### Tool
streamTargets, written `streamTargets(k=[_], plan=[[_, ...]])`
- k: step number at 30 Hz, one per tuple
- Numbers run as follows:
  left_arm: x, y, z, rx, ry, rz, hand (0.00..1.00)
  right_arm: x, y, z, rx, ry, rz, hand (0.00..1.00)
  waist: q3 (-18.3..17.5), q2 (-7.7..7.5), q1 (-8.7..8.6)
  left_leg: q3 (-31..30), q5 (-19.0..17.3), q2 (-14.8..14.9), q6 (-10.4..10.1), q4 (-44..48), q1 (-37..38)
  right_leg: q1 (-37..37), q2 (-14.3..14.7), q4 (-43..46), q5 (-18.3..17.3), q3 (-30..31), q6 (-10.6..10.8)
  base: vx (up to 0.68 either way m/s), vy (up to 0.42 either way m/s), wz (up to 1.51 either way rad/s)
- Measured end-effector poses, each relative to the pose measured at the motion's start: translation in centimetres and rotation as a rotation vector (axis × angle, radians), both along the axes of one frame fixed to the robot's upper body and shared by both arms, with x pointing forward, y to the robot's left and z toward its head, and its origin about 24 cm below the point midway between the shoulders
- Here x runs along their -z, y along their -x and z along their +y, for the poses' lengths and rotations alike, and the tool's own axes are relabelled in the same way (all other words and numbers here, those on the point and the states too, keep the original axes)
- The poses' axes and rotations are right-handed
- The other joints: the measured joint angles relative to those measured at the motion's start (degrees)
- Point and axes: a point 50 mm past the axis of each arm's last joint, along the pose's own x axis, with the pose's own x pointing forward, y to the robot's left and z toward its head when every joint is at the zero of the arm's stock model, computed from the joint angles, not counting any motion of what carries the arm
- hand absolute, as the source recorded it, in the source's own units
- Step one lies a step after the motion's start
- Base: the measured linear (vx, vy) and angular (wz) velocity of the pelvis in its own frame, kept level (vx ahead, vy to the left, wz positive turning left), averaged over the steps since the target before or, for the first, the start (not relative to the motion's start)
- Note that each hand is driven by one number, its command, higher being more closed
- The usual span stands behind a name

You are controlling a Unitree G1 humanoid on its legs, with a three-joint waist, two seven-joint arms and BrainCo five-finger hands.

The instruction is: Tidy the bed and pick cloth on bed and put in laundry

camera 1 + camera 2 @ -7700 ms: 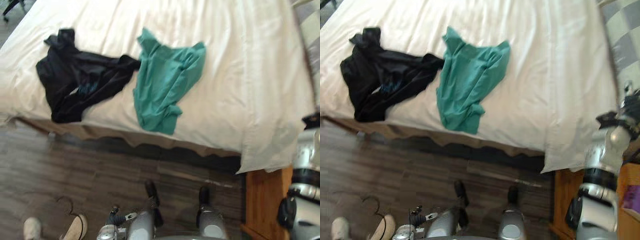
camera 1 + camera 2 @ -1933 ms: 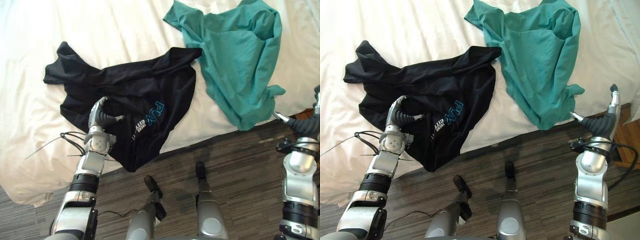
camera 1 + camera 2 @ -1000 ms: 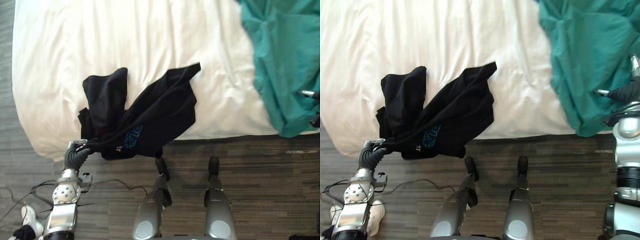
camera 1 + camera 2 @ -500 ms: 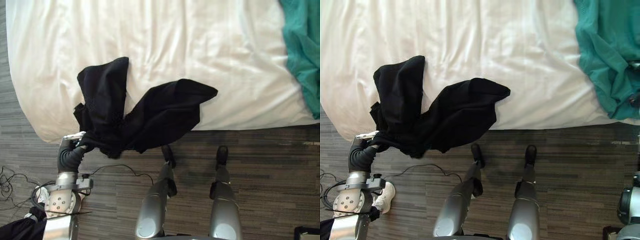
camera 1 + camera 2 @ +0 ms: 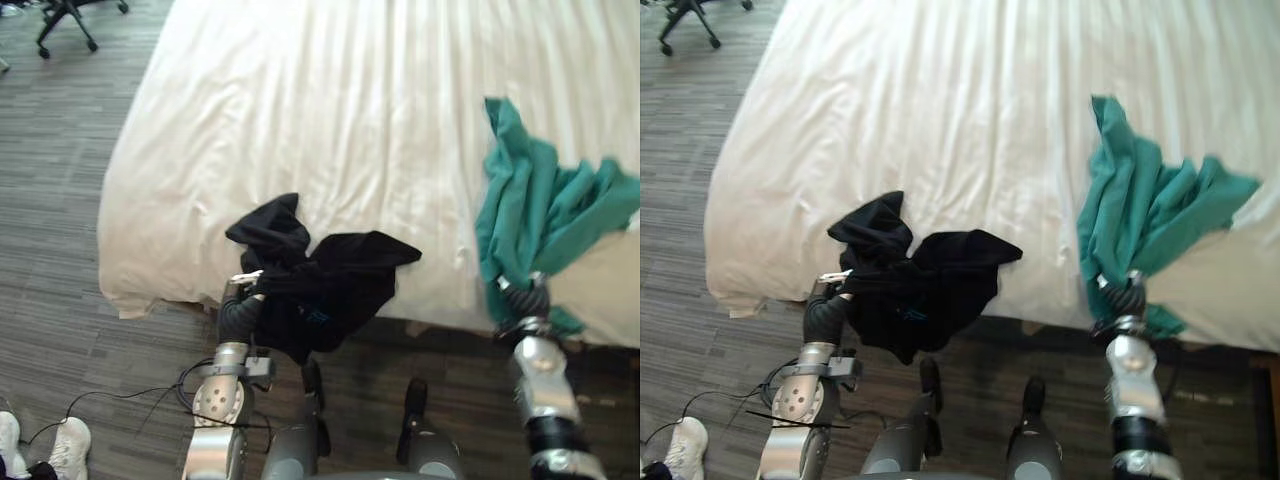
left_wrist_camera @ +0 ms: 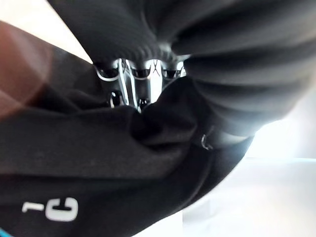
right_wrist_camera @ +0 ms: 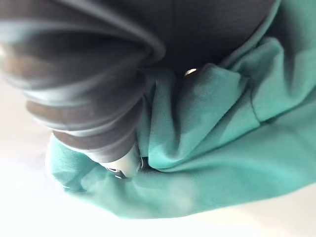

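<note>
1. Floor (image 5: 60,300): grey striped carpet. A person's white shoe (image 5: 72,447) sits by my left arm, well clear of the work.

2. Left hand (image 5: 240,305): closed on the black shirt (image 5: 335,285). My left wrist view shows the fingers (image 6: 123,84) curled into a thick fold with cloth packed against the palm. I judge a bunched grip was chosen so the whole garment follows one pull instead of sliding out.

3. Black shirt: crumpled at the bed's near edge. One part rests on the sheet, while the rest sags over the edge toward the floor. It is held at its left end, which explains the drape to the right.

4. Right hand (image 5: 525,298): clamped round the teal shirt (image 5: 540,210). The right wrist view shows teal folds wrapped tight about the fingers (image 7: 123,165).

5. Teal shirt: gathered into long pleats that fan up from the grip across the sheet, with a short tail hanging below the hand. It is gripped near the low end, so most of it lies on the bed.

6. Bed (image 5: 350,100): white cover, lightly ridged, with both garments at its near edge and one in each hand. My reading is that pickup is done and the carry to the laundry is pending. The risk is trailing cloth catching underfoot.

7. Chair (image 5: 65,15): wheeled base at the far left, beyond the bed corner.
</note>
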Motion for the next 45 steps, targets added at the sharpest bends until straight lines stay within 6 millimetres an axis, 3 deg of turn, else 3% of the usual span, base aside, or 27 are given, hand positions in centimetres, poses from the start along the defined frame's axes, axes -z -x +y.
streamTargets(k=[2,3,4,6,7,11,14,15,17,18,20,21,22,23,24,25,26,28,30,31,32,33,36,39,42,43,45], plan=[[3.1,-0.3,0.5,-0.029,-0.013,0.136,1.0,2.0,1.6,1.8,-0.028,-0.092,0.057,1.0,-0.4,-0.69,0.2,-2.3,-0.24,-0.47,0.28,0.01,1.62,0.33,-0.41,5.16,-3.56,1.96,-2.12,0.09,-0.02,0.74],[5.6,-0.1,2.0,-0.099,0.015,0.263,1.0,3.1,3.2,3.3,-0.015,-0.192,0.07,1.0,-0.76,-1.33,-1.55,-5.64,-0.27,-1.05,0.4,0.19,2.75,0.39,-0.18,10.59,-6.62,10.59,-2.01,0.09,-0.024,0.97],[6.0,0.1,2.7,-0.132,0.02,0.284,1.0,3.4,3.7,3.8,-0.007,-0.221,0.071,1.0,-0.93,-1.83,-2.07,-6.44,-0.38,-1.21,0.56,0.39,3.03,0.2,0.11,12.46,-8.33,14.36,-1.88,0.07,-0.052,1.18],[6.6,1.0,5.3,-0.246,0.018,0.292,1.0,4.7,5.5,5.5,0.019,-0.283,0.108,1.0,-3.05,-5.79,-1.94,-9.18,-0.3,-3.1,0.41,0.35,4.16,1.72,0.6,14.56,-15.04,26.14,-0.22,0.0,-0.157,0.93],[6.8,1.5,6.3,-0.303,0.044,0.289,1.0,5.0,5.9,5.9,0.023,-0.285,0.118,1.0,-3.76,-6.69,-1.86,-10.62,0.05,-3.55,-0.14,0.35,4.6,3.98,0.63,13.15,-17.37,26.8,1.14,-0.06,-0.231,0.85],[10.7,4.1,5.4,-0.361,0.158,0.437,1.0,6.4,8.0,5.6,0.043,-0.268,0.196,1.0,-4.71,-4.55,-0.38,-14.14,-0.04,-1.96,-0.55,0.03,6.74,11.27,2.53,9.05,-16.64,19.76,-0.4,-0.08,-0.117,0.67],[13.0,6.2,4.2,-0.371,0.217,0.562,1.0,6.9,8.8,5.5,0.052,-0.246,0.235,1.0,-5.21,-4.18,0.57,-15.21,-0.46,-2.01,0.03,0.33,4.91,12.78,2.7,7.99,-16.4,14.49,-0.16,-0.04,-0.07,0.96],[13.4,7.0,4.0,-0.371,0.223,0.588,1.0,7.0,8.8,5.6,0.054,-0.221,0.249,1.0,-5.33,-4.61,0.57,-11.11,-4.22,-2.31,5.43,0.4,2.31,12.77,1.97,6.85,-15.65,10.47,-0.47,-0.03,-0.05,1.45],[13.2,7.0,3.8,-0.361,0.233,0.58,1.0,7.0,8.4,5.5,0.057,-0.197,0.254,1.0,-3.66,-6.94,1.11,1.1,-6.88,-2.76,9.92,8.94,-2.78,13.72,-0.9,5.63,-14.74,4.72,-0.57,0.07,0.009,1.7],[13.6,8.1,3.3,-0.357,0.257,0.602,1.0,7.0,8.6,4.8,0.073,-0.147,0.275,1.0,-2.92,-5.35,2.42,9.26,-5.77,-1.48,11.54,18.21,-4.18,15.22,0.29,6.15,-14.78,1.33,-0.57,0.13,0.053,1.78],[14.1,9.6,3.5,-0.369,0.25,0.64,1.0,7.4,9.1,4.3,0.087,-0.113,0.324,1.0,-2.66,-4.74,2.44,9.73,-4.58,-3.11,11.02,18.27,-4.31,17.44,0.53,7.21,-14.97,-3.67,-1.4,0.11,0.08,2.05],[14.5,10.6,3.5,-0.38,0.245,0.672,1.0,7.5,9.1,4.0,0.09,-0.098,0.33,1.0,-2.01,-3.65,3.25,7.47,-0.5,-4.8,12.04,14.61,-4.08,17.55,2.29,6.63,-17.27,-6.31,-4.83,0.03,0.059,2.16],[14.5,10.7,3.9,-0.391,0.242,0.672,1.0,7.4,9.0,3.9,0.088,-0.095,0.326,1.0,-2.06,-4.21,3.37,7.77,-0.97,-5.7,13.03,12.56,-3.64,17.42,2.84,4.12,-16.29,-6.97,-5.54,-0.03,0.083,2.58],[15.2,12.0,5.0,-0.427,0.235,0.713,1.0,7.6,9.2,3.8,0.085,-0.087,0.336,1.0,-2.27,-3.16,2.7,13.77,-5.7,-6.43,14.42,9.19,-1.89,20.93,4.13,1.46,-14.33,-12.77,-3.13,-0.01,0.099,2.67],[15.8,12.9,5.8,-0.413,0.244,0.745,1.0,7.9,9.5,4.2,0.048,-0.095,0.357,1.0,-1.31,-4.53,2.67,23.29,-10.66,-3.61,14.67,17.53,-1.98,21.81,2.13,2.02,-12.44,-18.97,-3.93,0.03,0.107,2.61],[16.0,13.9,6.3,-0.423,0.251,0.764,1.0,7.8,9.4,4.7,0.019,-0.103,0.35,1.0,-1.39,-4.32,2.87,24.95,-11.37,-1.74,14.12,20.96,-1.31,22.27,1.78,2.85,-12.48,-20.77,-3.88,0.08,0.04,1.64],[16.2,14.9,6.7,-0.433,0.261,0.785,1.0,7.7,9.3,4.9,-0.002,-0.104,0.342,1.0,-1.32,-3.86,3.17,24.49,-13.03,-1.26,11.38,20.99,-0.65,22.84,1.74,3.16,-12.48,-22.05,-3.88,0.07,0.011,0.91],[16.4,17.0,8.4,-0.479,0.288,0.807,1.0,7.5,8.9,5.1,-0.044,-0.116,0.326,1.0,-1.32,-2.85,3.56,20.82,-12.48,-5.46,10.5,16.71,0.49,23.52,-0.21,6.18,-12.48,-25.63,-3.89,0.07,0.098,1.1],[16.1,17.9,9.8,-0.504,0.29,0.802,1.0,7.7,8.8,6.0,-0.085,-0.138,0.331,1.0,-0.95,-3.83,3.68,20.98,-14.2,-8.8,8.29,11.14,3.21,22.64,-4.04,12.01,-12.02,-27.21,-4.64,0.13,0.129,0.92],[16.0,18.1,10.5,-0.504,0.286,0.799,1.0,7.9,8.8,6.7,-0.117,-0.144,0.341,1.0,-0.73,-4.5,3.69,21.62,-15.34,-8.22,9.46,16.2,3.46,20.77,-7.84,19.27,-12.17,-25.98,-4.82,0.3,0.063,0.43],[16.2,18.6,10.9,-0.52,0.295,0.81,1.0,8.2,9.0,6.8,-0.149,-0.132,0.362,1.0,-0.47,-3.1,3.41,19.09,-17.01,-7.48,11.75,17.94,4.46,18.21,-9.66,28.01,-12.62,-23.07,-6.36,0.31,0.068,0.32],[16.4,18.0,10.9,-0.523,0.312,0.803,1.0,8.6,9.4,7.2,-0.169,-0.138,0.389,1.0,-0.22,-2.88,3.42,18.66,-17.0,-7.69,11.62,16.86,5.54,15.71,-9.99,31.26,-13.52,-18.32,-7.26,0.26,0.08,0.22],[15.9,14.2,10.5,-0.474,0.34,0.716,1.0,9.1,10.4,8.6,-0.227,-0.148,0.433,1.0,0.11,-3.08,1.7,15.54,-15.73,-9.15,11.56,13.06,8.28,7.09,-3.6,32.74,-16.23,0.51,-5.38,0.16,0.158,0.57],[13.6,8.6,7.2,-0.343,0.377,0.545,1.0,8.5,11.1,9.3,-0.264,-0.164,0.413,1.0,-0.33,-4.31,-1.41,9.52,-14.46,-12.91,12.22,10.45,10.11,3.57,2.16,28.61,-17.35,15.23,-3.57,0.14,0.076,1.16],[13.9,6.8,4.0,-0.277,0.395,0.56,1.0,8.4,10.8,9.6,-0.289,-0.177,0.413,1.0,-0.6,-4.1,-1.48,7.95,-13.95,-14.49,12.7,8.92,12.53,3.33,4.55,24.74,-17.01,20.71,-3.88,0.06,0.047,0.45],[16.1,9.7,3.3,-0.318,0.323,0.743,1.0,9.4,11.3,9.3,-0.243,-0.245,0.458,1.0,-3.55,-6.32,0.24,4.3,-9.58,-11.09,8.84,0.66,17.91,10.36,4.56,1.94,-5.19,20.55,-3.47,0.02,0.037,0.1],[16.1,9.7,3.3,-0.318,0.323,0.743,1.0,9.4,11.3,9.3,-0.243,-0.245,0.458,1.0,-3.55,-6.31,0.24,4.31,-9.58,-11.09,8.84,0.66,17.91,10.36,4.56,1.95,-5.19,20.55,-3.47,0.0,0.0,0.0]])
